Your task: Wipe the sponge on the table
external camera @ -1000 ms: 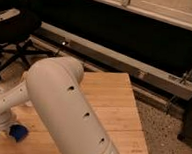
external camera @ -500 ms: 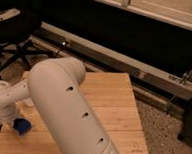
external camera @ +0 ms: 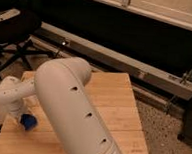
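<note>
The small bright blue sponge (external camera: 29, 121) rests on the left part of the light wooden table (external camera: 112, 100). My gripper (external camera: 24, 117) hangs at the end of the white wrist at the far left, pressed down on the sponge and shut on it. The big white arm link sweeps across the middle of the view and hides much of the table's centre and front. Only part of the sponge shows below the gripper.
A black office chair (external camera: 15, 32) stands on the floor behind the table's left corner. A long metal rail (external camera: 140, 70) runs along the dark wall at the back. Speckled floor (external camera: 167, 140) lies to the right of the table.
The gripper and the sponge have slid together over the tabletop, away from the front left edge toward the back and a little right.
</note>
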`<state>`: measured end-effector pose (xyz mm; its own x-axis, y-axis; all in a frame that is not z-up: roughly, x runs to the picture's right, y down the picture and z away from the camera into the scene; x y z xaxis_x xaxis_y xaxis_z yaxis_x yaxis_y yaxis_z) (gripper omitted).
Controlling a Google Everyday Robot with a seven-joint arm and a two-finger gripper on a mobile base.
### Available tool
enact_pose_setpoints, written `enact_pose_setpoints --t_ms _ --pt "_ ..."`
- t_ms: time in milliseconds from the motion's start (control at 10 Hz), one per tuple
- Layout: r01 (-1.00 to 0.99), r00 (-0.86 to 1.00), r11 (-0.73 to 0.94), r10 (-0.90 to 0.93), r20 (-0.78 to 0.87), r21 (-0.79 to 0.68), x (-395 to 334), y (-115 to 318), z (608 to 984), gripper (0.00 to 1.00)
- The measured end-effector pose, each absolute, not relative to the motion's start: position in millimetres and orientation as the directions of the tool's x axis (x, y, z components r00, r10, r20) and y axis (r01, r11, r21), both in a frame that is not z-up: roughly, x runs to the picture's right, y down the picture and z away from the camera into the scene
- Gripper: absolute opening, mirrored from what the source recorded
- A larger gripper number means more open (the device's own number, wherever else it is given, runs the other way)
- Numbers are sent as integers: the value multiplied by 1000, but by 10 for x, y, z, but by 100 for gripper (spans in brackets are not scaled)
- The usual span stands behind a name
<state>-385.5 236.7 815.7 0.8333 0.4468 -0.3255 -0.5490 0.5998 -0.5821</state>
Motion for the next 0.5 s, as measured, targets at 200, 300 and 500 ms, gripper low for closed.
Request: enact_pose_setpoints --t_ms 200,300,500 --pt "-580 813 591 464 -351 -560 -3686 2303 8221 17" --pt "-595 802 587 472 -366 -549 -3582 2283 8241 17" --pt "-626 779 572 483 -399 -530 -3364 2300 8254 17"
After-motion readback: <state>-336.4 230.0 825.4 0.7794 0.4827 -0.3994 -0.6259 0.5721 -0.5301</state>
